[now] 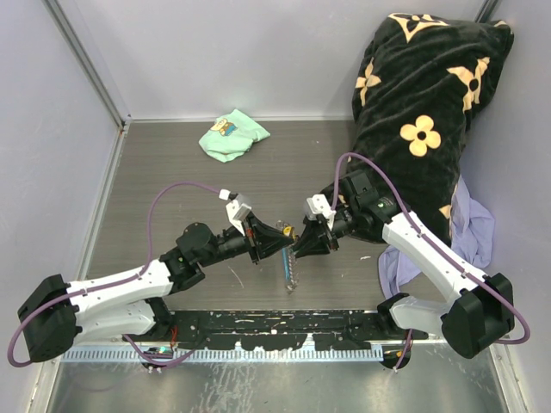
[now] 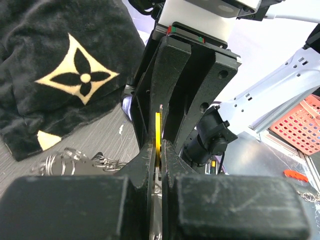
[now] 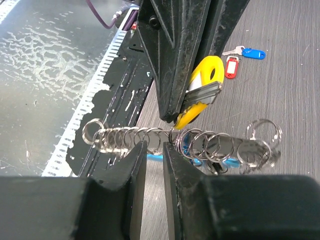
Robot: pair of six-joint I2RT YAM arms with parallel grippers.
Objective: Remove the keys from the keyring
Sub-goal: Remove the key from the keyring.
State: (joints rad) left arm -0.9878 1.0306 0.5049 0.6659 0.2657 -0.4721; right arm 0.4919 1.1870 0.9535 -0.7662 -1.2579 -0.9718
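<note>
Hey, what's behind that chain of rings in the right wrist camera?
Bits of a sky-blue fob show through the ring chain; the rest is covered by rings and the right gripper's fingers.

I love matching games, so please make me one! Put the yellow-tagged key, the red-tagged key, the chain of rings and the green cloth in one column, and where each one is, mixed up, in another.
Things:
1. yellow-tagged key
2. red-tagged key
3. keyring chain
4. mint-green cloth

Places:
A. lying on the table beside the blue-tagged key
B. on the far side of the table, near the back wall
C. pinched in the left gripper
D. strung across at the right gripper tips

Pairs: 1-C, 2-A, 3-D, 4-B.
</note>
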